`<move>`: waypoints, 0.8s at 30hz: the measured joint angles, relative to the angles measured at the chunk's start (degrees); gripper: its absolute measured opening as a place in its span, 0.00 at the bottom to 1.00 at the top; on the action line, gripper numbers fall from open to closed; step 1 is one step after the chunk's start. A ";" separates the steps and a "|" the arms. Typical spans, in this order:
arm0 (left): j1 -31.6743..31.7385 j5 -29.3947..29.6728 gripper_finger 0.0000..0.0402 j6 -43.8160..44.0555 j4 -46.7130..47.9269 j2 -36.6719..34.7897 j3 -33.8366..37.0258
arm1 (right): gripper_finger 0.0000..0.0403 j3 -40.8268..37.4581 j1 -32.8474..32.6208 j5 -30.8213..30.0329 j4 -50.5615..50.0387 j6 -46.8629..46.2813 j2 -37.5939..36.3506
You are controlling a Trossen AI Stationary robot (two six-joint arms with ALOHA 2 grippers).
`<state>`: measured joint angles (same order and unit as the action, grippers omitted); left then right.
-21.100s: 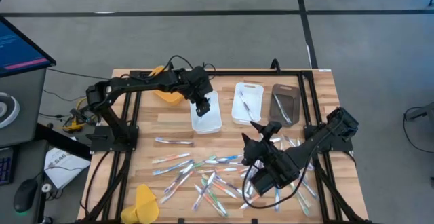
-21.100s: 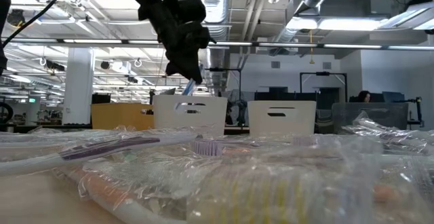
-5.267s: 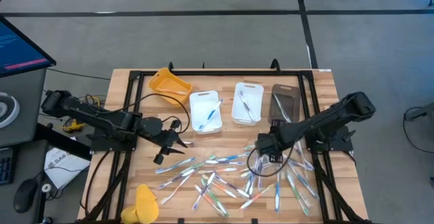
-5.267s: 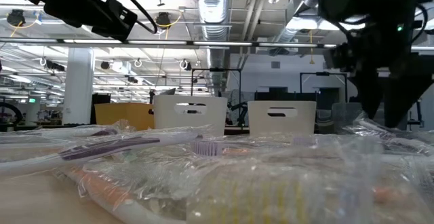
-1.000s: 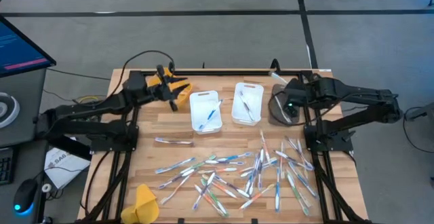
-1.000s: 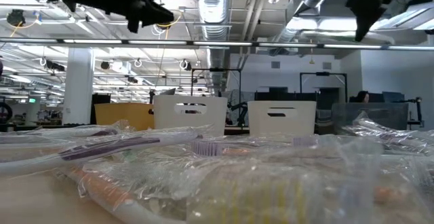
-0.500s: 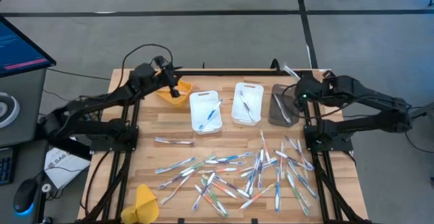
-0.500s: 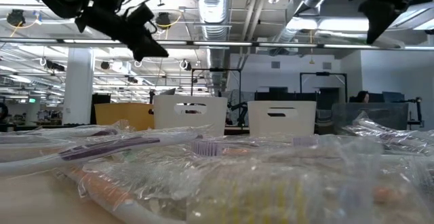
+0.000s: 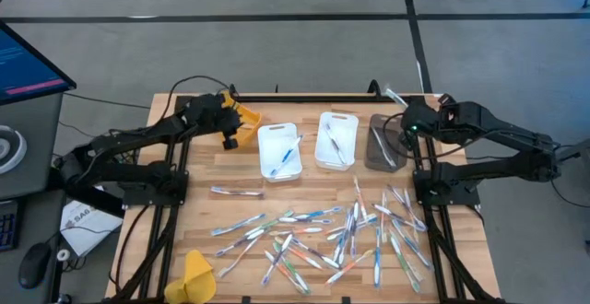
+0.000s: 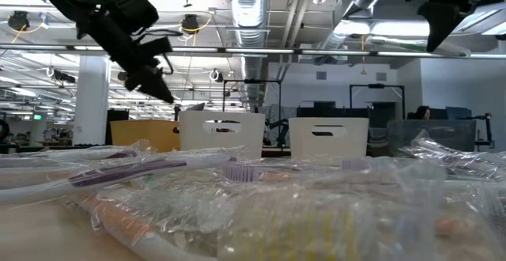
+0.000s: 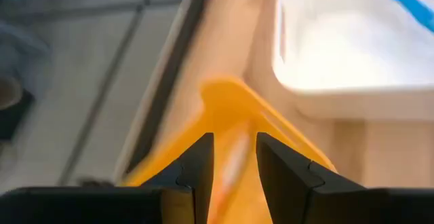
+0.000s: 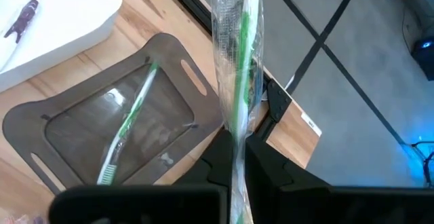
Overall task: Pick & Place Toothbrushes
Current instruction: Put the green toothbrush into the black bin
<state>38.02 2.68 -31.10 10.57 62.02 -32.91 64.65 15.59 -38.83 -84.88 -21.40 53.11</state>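
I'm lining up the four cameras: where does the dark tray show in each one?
High view: dark tray at the table's back right, beside the white tray, under the right gripper.
Low view: cannot tell; only a faint translucent box at far right.
Left wrist view: not in it.
Right wrist view: dark tray, one green toothbrush inside, below the wrapped green toothbrush in the jaws.
Shared landmark: the white tray.

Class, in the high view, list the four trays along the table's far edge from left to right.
Yellow tray → left white tray → right white tray → dark tray.
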 joint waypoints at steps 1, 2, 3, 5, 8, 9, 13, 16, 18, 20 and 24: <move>-0.01 -0.01 0.26 1.11 1.68 0.00 0.00 | 0.04 0.00 0.00 0.00 0.06 0.61 0.02; -0.02 -0.07 0.26 2.42 3.09 0.00 0.00 | 0.05 0.01 0.00 0.00 0.17 1.15 0.02; -0.02 -0.39 0.26 3.76 4.31 0.00 0.00 | 0.05 -0.01 0.00 0.00 0.34 1.80 0.02; -0.01 -2.31 0.26 5.77 6.40 0.00 0.00 | 0.06 0.01 0.00 -0.02 1.06 2.84 0.08; -0.02 -4.98 0.26 8.82 9.30 0.00 0.00 | 0.06 0.01 0.02 -0.02 1.56 4.00 0.10; -0.02 -5.34 0.26 9.64 10.56 -0.02 0.00 | 0.06 0.01 0.01 -0.01 1.55 4.04 0.10; -0.07 -5.06 0.26 10.79 15.00 -0.11 -0.04 | 0.04 0.01 0.00 -0.02 1.38 4.16 0.10; -0.04 -3.16 0.26 10.41 14.95 -0.04 -0.28 | 0.04 0.01 0.00 -0.04 1.42 5.12 0.10; -0.04 -3.13 0.26 10.13 14.19 -0.02 -1.66 | 0.05 0.01 0.00 -0.04 1.44 5.50 0.10; -0.04 -4.08 0.26 10.09 13.00 -0.33 -3.76 | 0.06 0.01 0.00 -0.04 1.47 5.50 0.10; -0.06 -2.58 0.26 7.02 12.76 -0.84 -5.87 | 0.06 0.01 0.00 -0.04 1.45 5.50 0.10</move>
<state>37.96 0.11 -24.07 23.33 61.18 -38.77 64.66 15.59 -38.87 -83.44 -15.90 53.21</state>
